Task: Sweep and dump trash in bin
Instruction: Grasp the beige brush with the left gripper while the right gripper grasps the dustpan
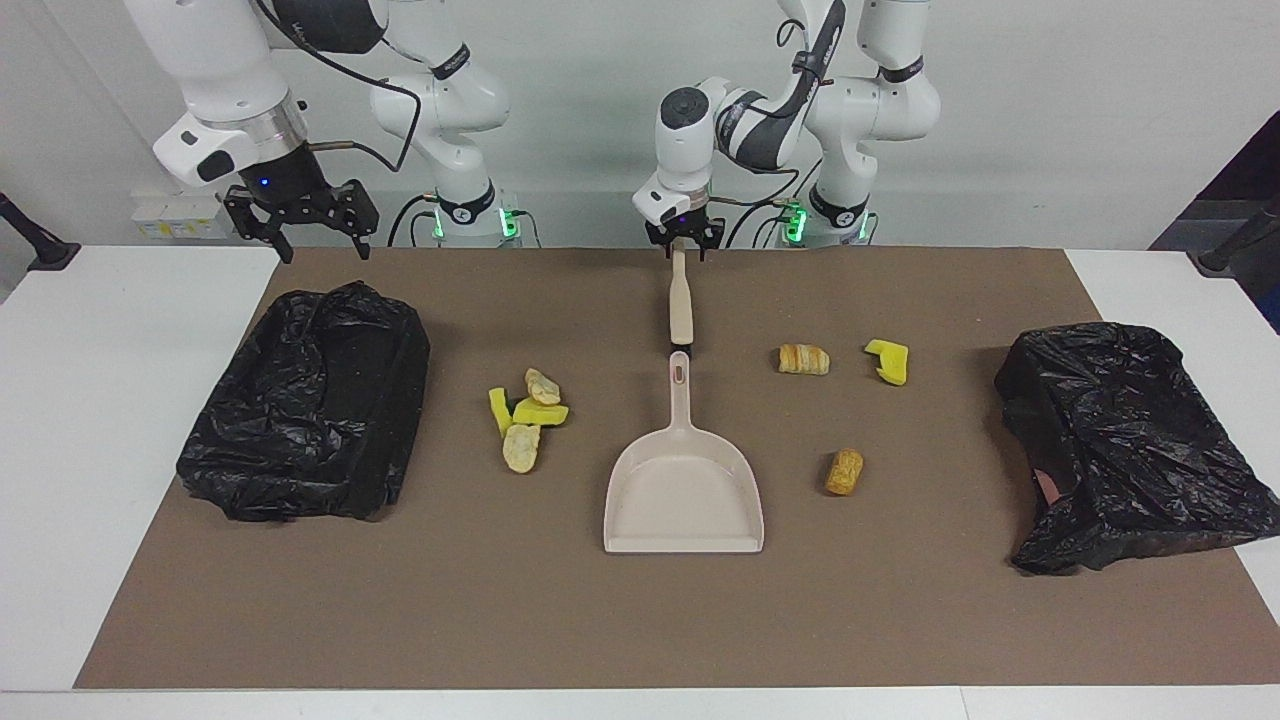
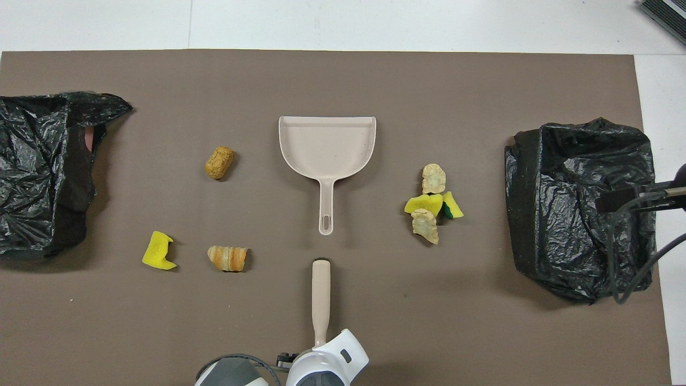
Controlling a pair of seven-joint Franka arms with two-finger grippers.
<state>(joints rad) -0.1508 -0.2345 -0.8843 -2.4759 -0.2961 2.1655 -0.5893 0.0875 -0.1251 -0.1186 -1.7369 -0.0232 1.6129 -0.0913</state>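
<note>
The beige hand brush (image 1: pixel 681 305) (image 2: pixel 320 300) lies on the brown mat, in line with the dustpan (image 1: pixel 685 500) (image 2: pixel 327 145) and nearer to the robots than it. My left gripper (image 1: pixel 681 247) is down at the brush's end nearest the robots. Trash lies on both sides of the dustpan. A cluster of sponge chunks and tan lumps (image 1: pixel 525 415) (image 2: pixel 431 206) lies toward the right arm's end. A striped bread lump (image 1: pixel 803 359), a yellow sponge chunk (image 1: pixel 888 361) and a tan lump (image 1: pixel 844 471) lie toward the left arm's end. My right gripper (image 1: pixel 300 215) hangs open in the air.
A bin lined with a black bag (image 1: pixel 310 400) (image 2: pixel 579 209) stands at the right arm's end of the mat, under the right gripper. A second crumpled black bag (image 1: pixel 1120 450) (image 2: pixel 43 171) sits at the left arm's end. The mat (image 1: pixel 640 620) leaves white table around it.
</note>
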